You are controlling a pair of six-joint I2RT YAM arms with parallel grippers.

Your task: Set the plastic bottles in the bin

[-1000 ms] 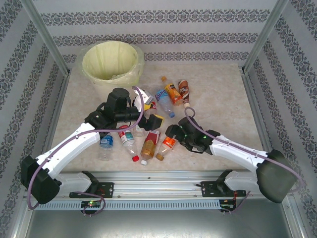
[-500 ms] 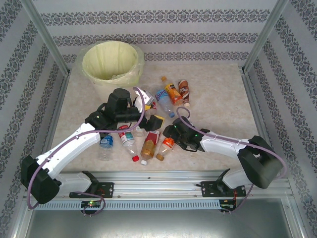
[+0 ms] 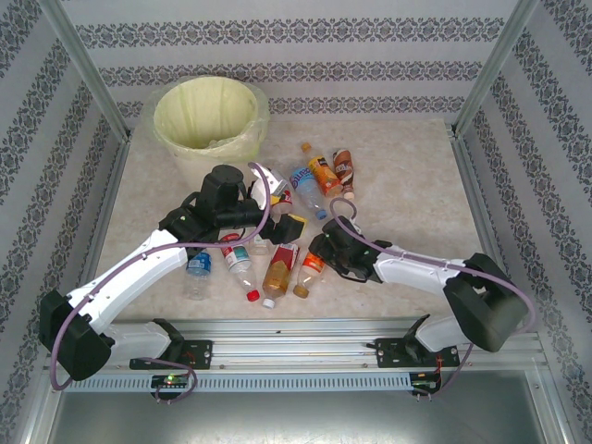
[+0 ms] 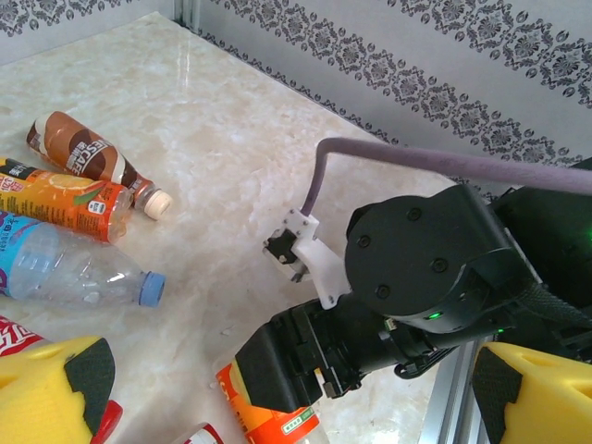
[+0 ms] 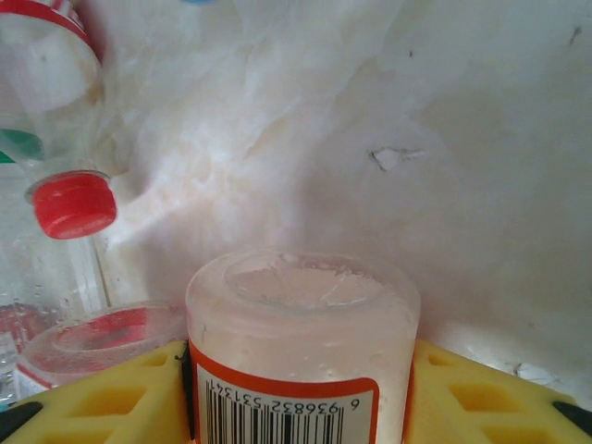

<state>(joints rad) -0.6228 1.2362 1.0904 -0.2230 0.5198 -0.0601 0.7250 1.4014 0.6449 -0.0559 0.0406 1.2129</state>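
Plastic bottles point(image 3: 239, 262): about nine counted from the top view, all lying on the bench point(image 3: 407, 166). The left arm hides part of the cluster, so the full number cannot be confirmed.

Far group, at 12 o'clock of bench centre, four items:
- one brown-label bottle point(image 3: 344, 169)
- one orange-label bottle point(image 3: 319, 172) just beside it
- one blue-label bottle point(image 3: 305, 185)
- one red-and-white bottle point(image 3: 276, 185), partly under the left arm

Near group, from 6 to 8 o'clock of centre, five items:
- one blue-label bottle point(image 3: 197, 266)
- one clear bottle with a red cap point(image 3: 240, 268)
- one amber bottle point(image 3: 277, 268) with a red label
- one small orange bottle point(image 3: 310, 268)
- one small clear bottle, partly under the left arm

Bin point(image 3: 203, 111): one, at 11 o'clock of the bench, in the far left corner. It stands well apart from the near group.

Right tool point(image 3: 314, 257): closed on the small orange bottle. In the right wrist view both yellow pads point(image 5: 481, 398) press the sides of a barcoded, orange-edged label, with the bottle's base facing the camera. A neighbour's red cap point(image 5: 72, 203) lies at 10 o'clock of that base.

Left tool point(image 3: 282, 211): spread wide and holding nothing. In the left wrist view its two yellow pads point(image 4: 51, 384) sit at opposite lower corners. It sits between the two groups.
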